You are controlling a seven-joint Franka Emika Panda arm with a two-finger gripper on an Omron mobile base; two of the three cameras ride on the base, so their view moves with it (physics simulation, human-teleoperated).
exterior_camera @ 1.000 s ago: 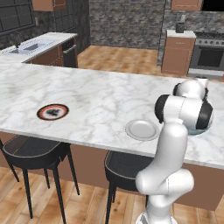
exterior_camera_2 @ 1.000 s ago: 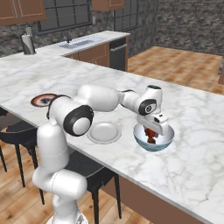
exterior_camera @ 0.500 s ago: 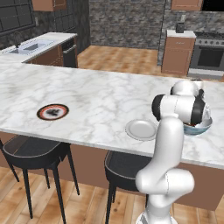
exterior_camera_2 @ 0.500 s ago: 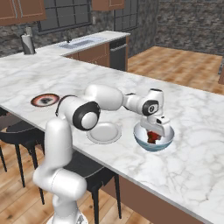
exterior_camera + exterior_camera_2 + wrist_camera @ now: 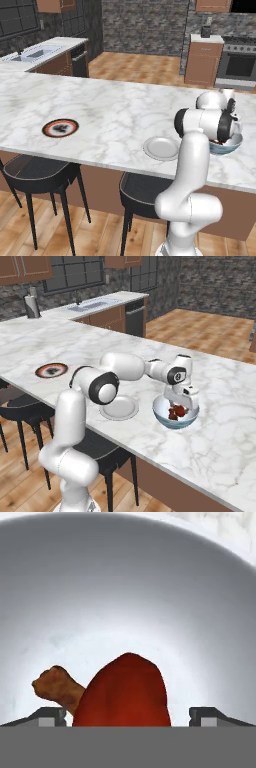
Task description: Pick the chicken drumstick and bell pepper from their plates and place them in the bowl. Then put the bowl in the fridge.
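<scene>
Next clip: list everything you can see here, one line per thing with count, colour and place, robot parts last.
Round white bowl with pale blue outside: one, on the marble island counter.
Glossy red bell pepper piece: one, inside the bowl.
Brown chicken drumstick: one, inside the bowl, beside the pepper.
Plain white round plate: one, bare, beside the bowl.
Dark-centred plate with red-orange and white rim: one, farther along the counter.
Black stools: two, under the counter edge.
Sink: one, back counter.
Steel oven: one, back wall.
Gripper: one, open, over the bowl.

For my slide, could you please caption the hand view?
Open gripper over glossy red bell pepper and brown chicken drumstick inside white bowl.
</scene>
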